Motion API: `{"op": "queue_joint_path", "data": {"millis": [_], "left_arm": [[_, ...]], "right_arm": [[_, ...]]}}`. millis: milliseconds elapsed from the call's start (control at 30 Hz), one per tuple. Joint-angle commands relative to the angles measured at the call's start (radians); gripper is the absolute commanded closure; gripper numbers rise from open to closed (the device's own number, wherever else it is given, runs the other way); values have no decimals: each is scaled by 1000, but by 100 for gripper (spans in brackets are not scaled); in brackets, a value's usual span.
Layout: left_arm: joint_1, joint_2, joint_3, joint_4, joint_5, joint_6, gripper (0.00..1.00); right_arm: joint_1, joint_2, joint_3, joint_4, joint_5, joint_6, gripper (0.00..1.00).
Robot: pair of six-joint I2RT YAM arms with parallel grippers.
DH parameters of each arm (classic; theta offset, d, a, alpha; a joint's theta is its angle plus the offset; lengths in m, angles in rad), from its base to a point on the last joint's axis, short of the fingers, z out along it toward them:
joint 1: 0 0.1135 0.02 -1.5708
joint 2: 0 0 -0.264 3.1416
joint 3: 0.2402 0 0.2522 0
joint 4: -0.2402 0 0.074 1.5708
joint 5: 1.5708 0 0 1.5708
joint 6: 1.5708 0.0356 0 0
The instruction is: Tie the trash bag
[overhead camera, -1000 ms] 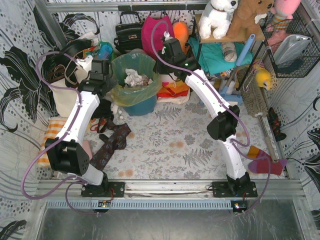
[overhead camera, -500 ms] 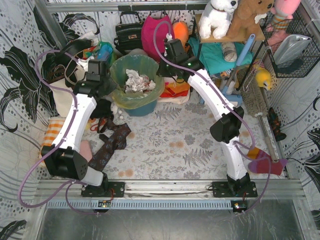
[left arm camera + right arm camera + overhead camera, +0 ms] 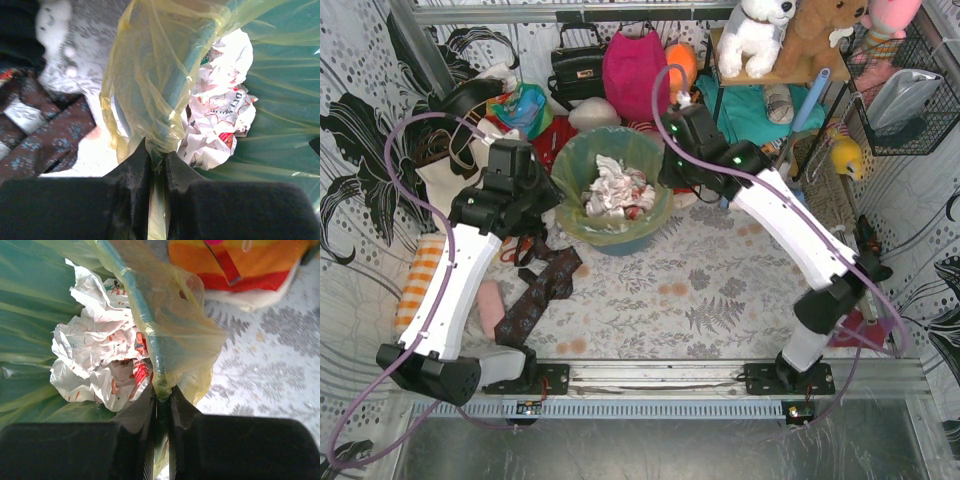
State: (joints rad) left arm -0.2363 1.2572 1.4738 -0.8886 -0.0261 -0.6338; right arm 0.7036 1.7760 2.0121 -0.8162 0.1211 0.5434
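The left gripper (image 3: pixel 157 154) and right gripper (image 3: pixel 161 392) clamp tight.

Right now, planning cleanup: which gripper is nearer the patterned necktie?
Left. The left gripper pinches the trash bag just beyond the necktie; the right gripper pinches the bag's far side.

We find hardly anything we can read. The crumpled white paper (image 3: pixel 220 110) inside the trash bag (image 3: pixel 145 70) carries print: in the left wrist view we see a short run of dark outlined capitals near its right edge, bent over a fold, and we cannot make a word of them. Red and dark marks scatter over the rest of the paper in both wrist views, too creased to read. The top view gives us no legible label or brand
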Motion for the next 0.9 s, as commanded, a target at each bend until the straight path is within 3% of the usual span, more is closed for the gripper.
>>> {"op": "queue_joint_path", "data": {"millis": [0, 233, 433, 600, 867], "left_arm": [[-79, -37, -24, 152, 186, -9, 100], [-303, -9, 5, 121, 156, -45, 100], [-487, -18, 12, 31, 67, -108, 100], [-561, -88, -59, -14, 40, -160, 100], [-571, -186, -85, -89, 22, -235, 100]], "right_arm": [[51, -208, -160, 28, -28, 64, 100], [60, -468, -382, -31, -9, 148, 100], [62, -598, -460, -155, -43, 175, 100], [62, -666, -503, -224, -100, 191, 100], [62, -689, -542, -295, -197, 206, 100]]}}
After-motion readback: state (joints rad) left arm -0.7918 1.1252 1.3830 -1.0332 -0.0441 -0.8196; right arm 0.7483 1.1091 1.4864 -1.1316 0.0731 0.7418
